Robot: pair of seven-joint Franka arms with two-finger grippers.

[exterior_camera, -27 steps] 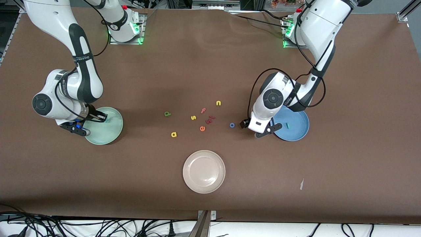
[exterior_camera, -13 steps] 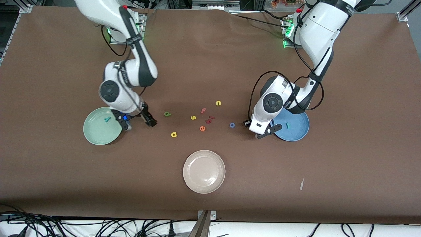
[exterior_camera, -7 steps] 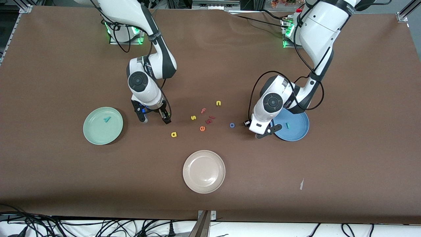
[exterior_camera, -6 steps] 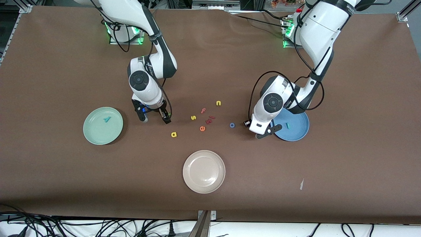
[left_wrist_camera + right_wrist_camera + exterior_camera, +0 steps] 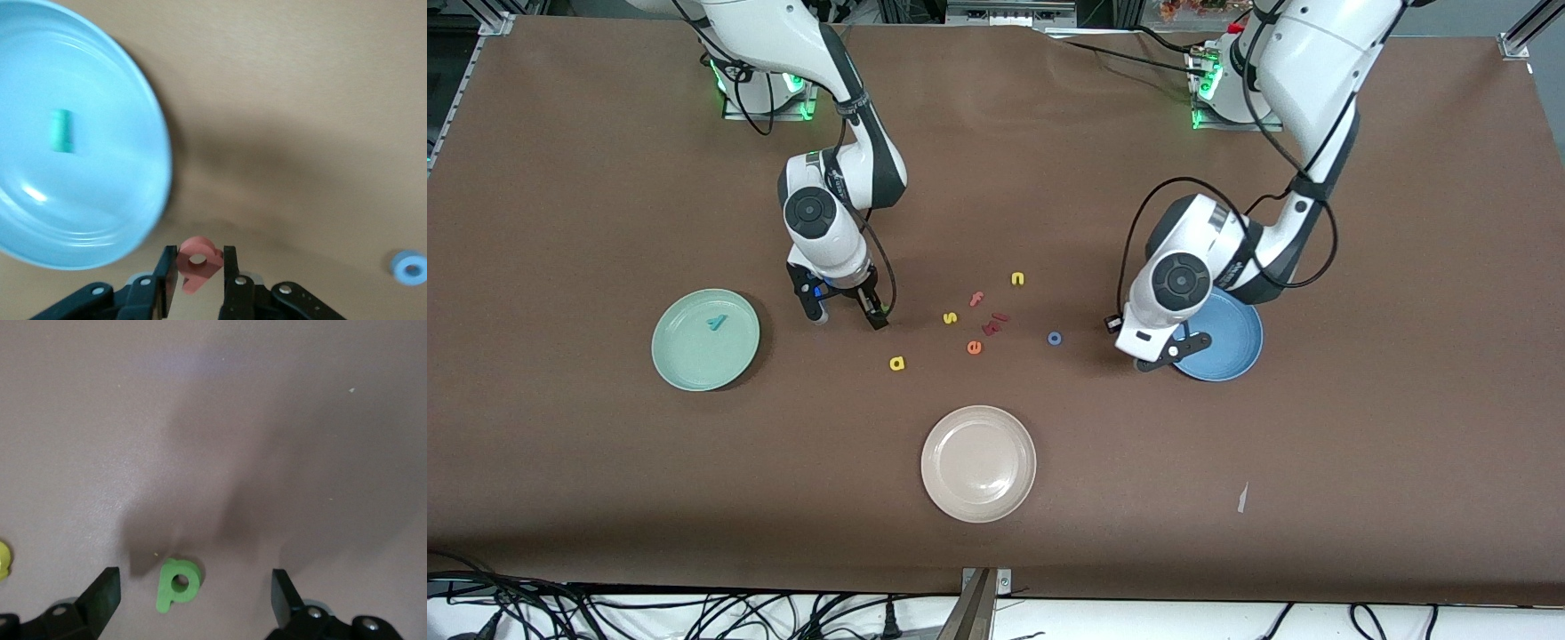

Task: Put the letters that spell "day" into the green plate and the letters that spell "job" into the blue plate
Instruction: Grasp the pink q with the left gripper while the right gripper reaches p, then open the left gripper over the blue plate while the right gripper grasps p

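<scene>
Starting at the green plate (image 5: 705, 340), one teal "y" (image 5: 715, 322) lies in it; just beside, the right gripper (image 5: 193, 600) hangs wide open over the green "d" (image 5: 177, 584). Several loose letters (image 5: 975, 347) crowd mid-table, farther than one beige plate (image 5: 978, 463). The left gripper (image 5: 197, 280) pinches the pink "b" (image 5: 197, 260) by the blue plate's (image 5: 1238, 351) rim, one teal "j" (image 5: 61, 131) inside.

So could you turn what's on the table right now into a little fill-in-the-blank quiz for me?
1. The left gripper holds a reddish-pink letter near the ____ plate.
2. The right gripper's open fingers straddle the green letter ____.
3. The green plate holds a teal letter; the ____ plate holds nothing.

Missing words: blue; d; beige
</scene>
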